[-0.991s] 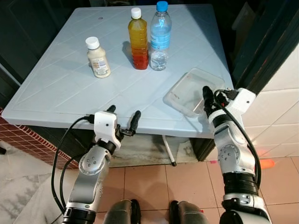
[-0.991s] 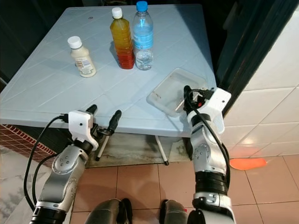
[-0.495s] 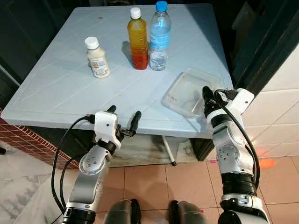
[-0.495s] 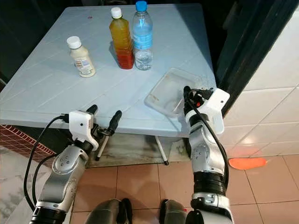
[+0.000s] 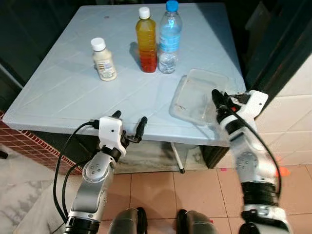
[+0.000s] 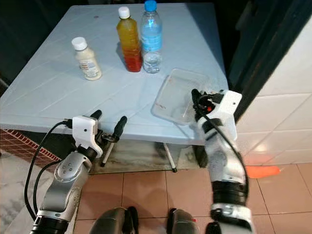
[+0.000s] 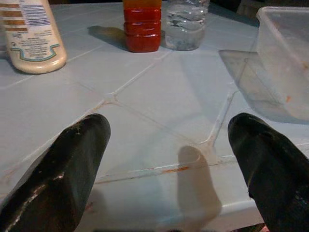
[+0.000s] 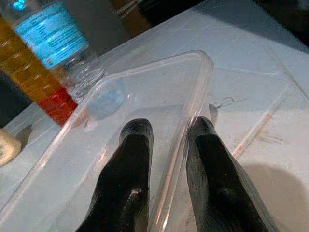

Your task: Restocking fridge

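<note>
A clear plastic container (image 5: 197, 95) sits tilted at the right front of the light blue table (image 5: 73, 92). My right gripper (image 5: 217, 100) is shut on the container's right wall (image 8: 178, 111), one finger inside and one outside. Farther back stand a cream bottle (image 5: 104, 59), an orange juice bottle (image 5: 147, 41) and a water bottle (image 5: 168, 36), all upright. My left gripper (image 5: 129, 117) hovers open at the table's front edge, holding nothing.
A dark door frame (image 5: 278, 44) and a white tiled wall (image 5: 302, 97) rise close on the right. A red brick wall (image 5: 24, 146) is low on the left. A table leg (image 5: 178, 158) slants down to the tiled floor (image 5: 195, 190).
My right gripper has turned the container a little. The left arm has stayed still.
</note>
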### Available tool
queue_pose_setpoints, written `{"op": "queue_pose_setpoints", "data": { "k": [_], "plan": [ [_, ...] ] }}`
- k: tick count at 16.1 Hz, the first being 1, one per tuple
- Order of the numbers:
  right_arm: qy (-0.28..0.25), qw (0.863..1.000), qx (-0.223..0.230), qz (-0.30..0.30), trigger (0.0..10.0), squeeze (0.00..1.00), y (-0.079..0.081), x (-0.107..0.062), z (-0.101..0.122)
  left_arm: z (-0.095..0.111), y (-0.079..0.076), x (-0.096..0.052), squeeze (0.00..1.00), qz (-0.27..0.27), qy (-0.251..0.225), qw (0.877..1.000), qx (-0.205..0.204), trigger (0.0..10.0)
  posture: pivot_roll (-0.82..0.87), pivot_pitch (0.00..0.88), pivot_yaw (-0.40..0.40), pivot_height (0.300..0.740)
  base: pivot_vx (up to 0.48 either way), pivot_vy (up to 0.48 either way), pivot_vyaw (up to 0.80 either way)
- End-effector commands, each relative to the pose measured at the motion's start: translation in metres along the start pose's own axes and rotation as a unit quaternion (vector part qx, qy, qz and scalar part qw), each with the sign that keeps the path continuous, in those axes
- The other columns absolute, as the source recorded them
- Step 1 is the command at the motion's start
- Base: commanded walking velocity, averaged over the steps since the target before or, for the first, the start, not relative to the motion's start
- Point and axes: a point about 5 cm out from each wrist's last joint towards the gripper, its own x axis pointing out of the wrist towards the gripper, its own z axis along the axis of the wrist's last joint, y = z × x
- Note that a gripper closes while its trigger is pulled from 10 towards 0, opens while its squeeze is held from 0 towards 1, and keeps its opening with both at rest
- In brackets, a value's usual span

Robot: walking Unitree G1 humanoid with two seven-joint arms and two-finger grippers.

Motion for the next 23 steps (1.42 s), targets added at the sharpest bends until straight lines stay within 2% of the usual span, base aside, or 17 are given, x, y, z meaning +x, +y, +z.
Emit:
{"op": "queue_pose_setpoints", "data": {
  "k": [1, 2, 4, 5, 7, 8, 10, 13, 17, 20, 23],
  "plan": [
    [0.030, 1.000, -0.004, -0.003, 0.0, 0.00, -0.008, -0.003, -0.008, 0.000, 0.002, -0.002, 0.00, 0.001, 0.006, 1.000, 0.011, 10.0, 0.01, 0.149, 0.090, 0.740, 0.000, 0.000, 0.00],
    [0.032, 0.999, -0.007, 0.001, 0.0, 0.00, -0.010, -0.003, -0.006, 0.000, 0.002, -0.002, 0.00, 0.001, 0.007, 1.000, 0.011, 10.0, 0.01, 0.149, 0.091, 0.740, 0.000, 0.000, 0.00],
    [0.046, 0.998, -0.021, 0.038, 10.0, 0.00, -0.014, -0.003, -0.001, -0.001, 0.002, -0.001, 0.00, -0.001, 0.009, 1.000, 0.013, 10.0, 0.01, 0.147, 0.093, 0.740, 0.000, 0.000, 0.00],
    [0.054, 0.996, -0.031, 0.056, 10.0, 0.00, -0.014, -0.004, 0.000, -0.001, 0.003, -0.001, 0.00, -0.001, 0.010, 1.000, 0.013, 10.0, 0.01, 0.146, 0.093, 0.740, 0.000, 0.000, 0.00],
    [0.057, 0.996, -0.021, 0.071, 10.0, 0.00, -0.013, -0.005, 0.000, -0.001, 0.003, -0.001, 0.00, 0.004, 0.009, 1.000, 0.019, 10.0, 0.01, 0.145, 0.092, 0.740, 0.000, 0.000, 0.00],
    [0.068, 0.989, -0.006, 0.132, 10.0, 0.00, 0.000, -0.010, -0.004, -0.003, 0.005, -0.002, 0.00, 0.014, 0.017, 0.999, 0.024, 10.0, 0.02, 0.143, 0.091, 0.740, 0.000, 0.000, 0.00],
    [0.088, 0.979, -0.012, 0.184, 10.0, 0.00, 0.011, -0.017, -0.012, -0.005, 0.006, -0.003, 0.00, 0.020, 0.023, 0.999, 0.031, 10.0, 0.02, 0.141, 0.090, 0.740, 0.000, 0.000, 0.00],
    [0.100, 0.979, -0.022, 0.177, 10.0, 0.00, 0.010, -0.017, -0.019, -0.007, 0.005, -0.004, 0.00, 0.022, 0.026, 0.999, 0.034, 10.0, 0.02, 0.134, 0.085, 0.740, 0.000, 0.000, 0.00],
    [0.097, 0.984, -0.026, 0.150, 10.0, 0.00, 0.013, -0.021, -0.027, -0.010, 0.008, -0.003, 0.00, 0.065, 0.034, 0.996, 0.053, 10.0, 0.01, 0.126, 0.077, 0.740, 0.000, 0.000, 0.00],
    [0.085, 0.989, -0.027, 0.116, 10.0, 0.00, 0.014, -0.023, -0.033, -0.016, 0.012, -0.008, 0.00, 0.087, 0.046, 0.994, 0.042, 10.0, 0.01, 0.115, 0.082, 0.740, 0.000, 0.000, 0.00],
    [0.082, 0.990, -0.033, 0.110, 10.0, 0.00, 0.019, -0.024, -0.037, -0.014, 0.013, -0.006, 0.00, 0.102, 0.037, 0.993, 0.041, 10.0, 0.01, 0.120, 0.069, 0.740, 0.000, 0.000, 0.00]
  ]
}}
